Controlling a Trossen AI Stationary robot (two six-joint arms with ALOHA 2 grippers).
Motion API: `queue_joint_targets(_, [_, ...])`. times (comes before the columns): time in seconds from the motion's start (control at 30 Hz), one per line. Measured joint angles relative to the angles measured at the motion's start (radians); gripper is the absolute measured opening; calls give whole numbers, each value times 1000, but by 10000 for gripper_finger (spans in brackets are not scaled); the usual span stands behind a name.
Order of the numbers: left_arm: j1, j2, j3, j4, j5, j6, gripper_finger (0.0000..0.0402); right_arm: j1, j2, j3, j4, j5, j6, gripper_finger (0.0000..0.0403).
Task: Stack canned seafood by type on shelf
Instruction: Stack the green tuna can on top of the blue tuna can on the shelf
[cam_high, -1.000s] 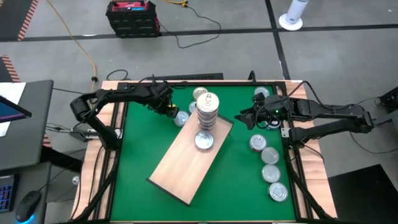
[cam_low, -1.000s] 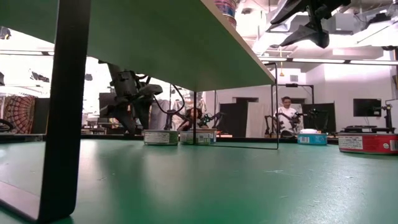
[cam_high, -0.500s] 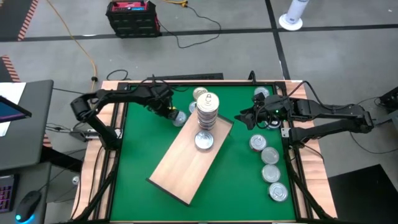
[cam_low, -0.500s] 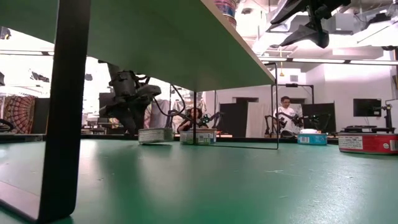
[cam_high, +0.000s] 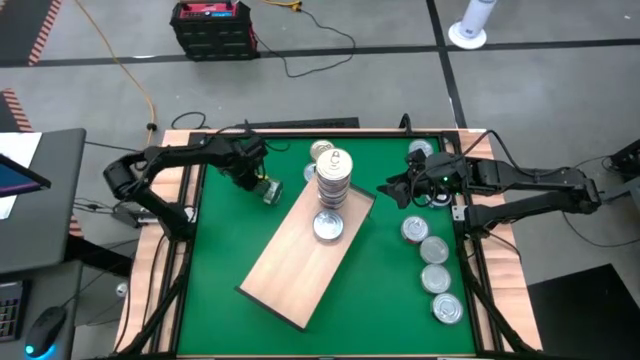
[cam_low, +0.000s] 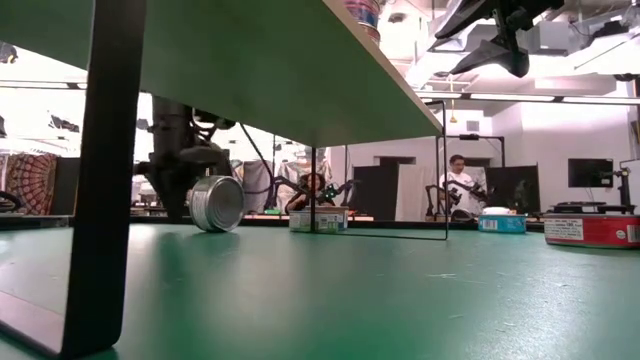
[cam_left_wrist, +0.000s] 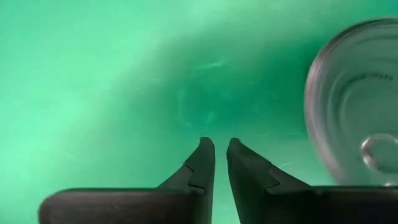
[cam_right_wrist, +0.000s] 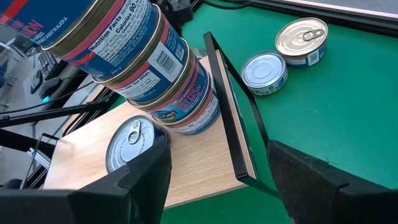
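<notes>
Long light tan wooden shelf board (cam_high: 305, 255) lies diagonally across the green table top (cam_high: 230, 240), raised on thin black metal legs (cam_low: 100, 170). On the board's far end stands a tall stack of round flat seafood tins with red-and-blue labels (cam_high: 333, 180); the right wrist view shows the labelled stack (cam_right_wrist: 149, 62) leaning a little. Just in front of the stack, one single silver pull-tab tin (cam_high: 329, 227) sits flat on the board.

A gold-lidded tin (cam_high: 322, 151) lies on the green behind the stack; the right wrist view shows it (cam_right_wrist: 303, 38) touching or almost touching a smaller silver-lidded tin (cam_right_wrist: 265, 71).

Off the board's left side, a silver tin tipped on its edge (cam_high: 268, 191) stands on the green; in the low view its round face (cam_low: 217, 203) is upright, beside the left arm. Left gripper (cam_high: 255, 181) is just next to this tin; its dark fingers (cam_left_wrist: 202, 163) are pressed nearly together with nothing between them, and the tin's blurred lid (cam_left_wrist: 354, 134) shows off to one side.

Along the table's right edge runs a row of four silver-lidded tins (cam_high: 434, 262), with one more tin (cam_high: 420, 150) at the far right corner.

Right gripper (cam_high: 392, 190) hovers above the green near the board's far right end, fingers (cam_right_wrist: 311, 177) spread wide, holding nothing.
</notes>
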Motion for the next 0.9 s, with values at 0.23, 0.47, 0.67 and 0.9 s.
queue_joint_targets(0.23, [-57, -200, -1, -50, 11, 0, 36, 0, 0, 0, -1, 0, -2, 285])
queue_joint_targets(0.47, [-189, -357, 0, 99, -20, -175, 110, -2, 0, 0, -4, 0, -18, 285])
queue_joint_targets(0.67, [-245, -318, 1, 208, -85, -230, 228, -5, 0, 0, -3, 1, -20, 285])
queue_joint_targets(0.9, [-249, -157, 1, 202, -181, -248, 333, -5, 0, 0, -3, 0, -19, 285])
